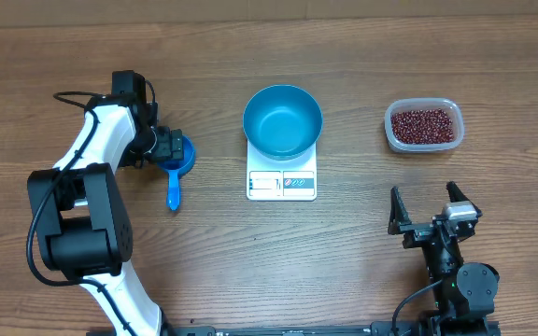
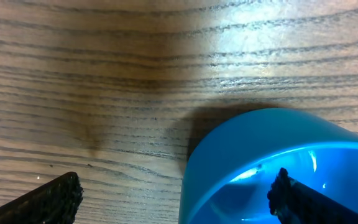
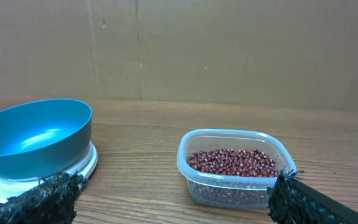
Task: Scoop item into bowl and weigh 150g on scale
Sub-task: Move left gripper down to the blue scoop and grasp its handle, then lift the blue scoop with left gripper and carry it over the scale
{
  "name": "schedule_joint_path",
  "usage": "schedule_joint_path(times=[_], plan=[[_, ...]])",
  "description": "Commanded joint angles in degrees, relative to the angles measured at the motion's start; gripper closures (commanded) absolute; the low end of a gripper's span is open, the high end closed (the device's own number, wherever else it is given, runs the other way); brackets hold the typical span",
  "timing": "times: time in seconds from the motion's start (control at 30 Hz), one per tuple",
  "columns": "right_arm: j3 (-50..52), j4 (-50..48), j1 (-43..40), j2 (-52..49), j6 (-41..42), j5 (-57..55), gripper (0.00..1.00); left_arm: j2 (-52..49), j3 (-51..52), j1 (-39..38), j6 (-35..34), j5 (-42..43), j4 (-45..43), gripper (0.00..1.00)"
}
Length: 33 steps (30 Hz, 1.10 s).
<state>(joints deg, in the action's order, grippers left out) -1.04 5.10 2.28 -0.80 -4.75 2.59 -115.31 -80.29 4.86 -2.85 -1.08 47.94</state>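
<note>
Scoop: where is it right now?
Overhead, the scoop lies on the table left of the scale, its cup by the open left gripper, handle pointing toward the near edge.

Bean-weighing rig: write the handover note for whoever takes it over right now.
Left end effector: open at the cup of the blue scoop, one finger inside it, one outside; nothing gripped.
Right end effector: open, empty, apart from the clear container.
Beans: all in that container.
Bowl: empty, sitting on the scale.
Done: bowl is on the scale.
Left: grip the scoop, carry beans into the bowl, stop at the target weight.
</note>
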Motion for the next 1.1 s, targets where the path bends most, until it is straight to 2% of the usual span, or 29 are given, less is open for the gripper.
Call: schedule_joint_path(times=[0.0, 0.2, 0.3, 0.37, 0.67, 0.93, 1.07], plan=[[0.6, -0.4, -0.1, 0.6, -0.7, 0.0, 0.0, -0.9, -1.1, 0.0, -0.6, 0.7, -0.3, 0.0], [0.6, -0.4, -0.1, 0.6, -0.7, 0.0, 0.0, -0.9, -1.1, 0.0, -0.6, 0.7, -1.0, 0.0], [0.6, -0.4, -0.1, 0.6, -0.7, 0.0, 0.0, -0.9, -1.1, 0.0, -0.6, 0.7, -1.0, 0.34], [0.6, -0.4, -0.1, 0.6, -0.7, 0.0, 0.0, -0.9, -1.1, 0.0, -0.6, 0.7, -1.0, 0.51], [0.6, -0.4, -0.1, 0.6, -0.7, 0.0, 0.0, -0.9, -1.1, 0.0, -0.6, 0.7, -1.4, 0.94], [0.6, -0.4, -0.1, 0.6, -0.7, 0.0, 0.0, -0.9, -1.1, 0.0, -0.6, 0.7, -1.3, 0.96], [0.6, -0.4, -0.1, 0.6, -0.7, 0.0, 0.0, -0.8, -1.5, 0.0, -0.6, 4.2, 1.6, 0.96]])
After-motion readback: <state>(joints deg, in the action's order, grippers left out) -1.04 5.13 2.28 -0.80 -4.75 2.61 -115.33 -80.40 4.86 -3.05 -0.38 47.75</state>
